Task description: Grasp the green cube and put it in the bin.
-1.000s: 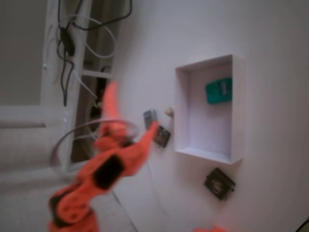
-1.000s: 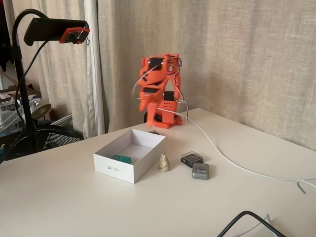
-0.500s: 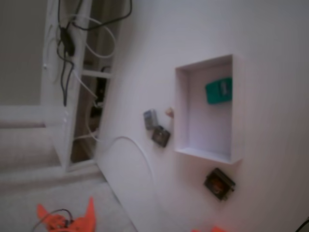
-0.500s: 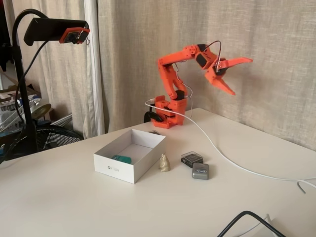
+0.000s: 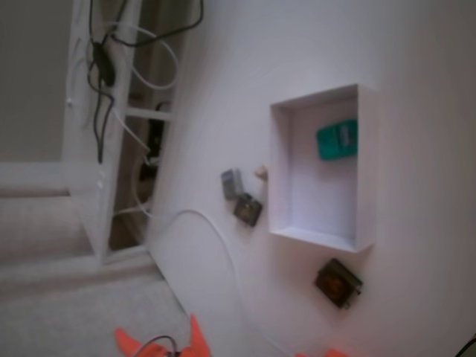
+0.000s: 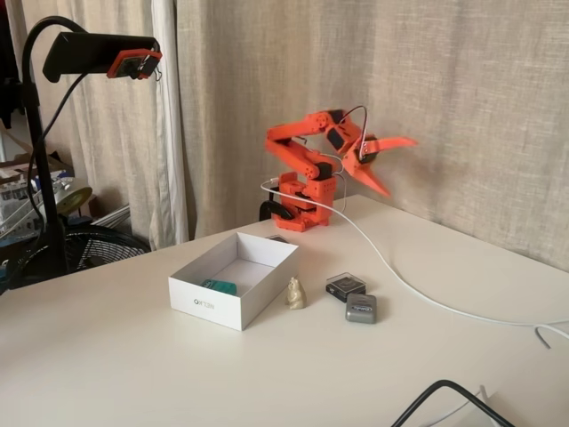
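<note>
Behind me hangs a beige curtain (image 6: 462, 98). My white table (image 6: 133, 374) is softly lit. A fan (image 6: 84, 249) stands beside a black stand (image 6: 36, 178).

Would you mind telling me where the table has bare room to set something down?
The near tabletop in front of the bin is bare, as is the stretch right of the white cable. It is crowded beside the bin, around the figurine and two small blocks.

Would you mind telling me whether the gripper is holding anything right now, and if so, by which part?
Nothing is held. The gripper is open and empty in the air, while the green cube lies inside the bin.
</note>
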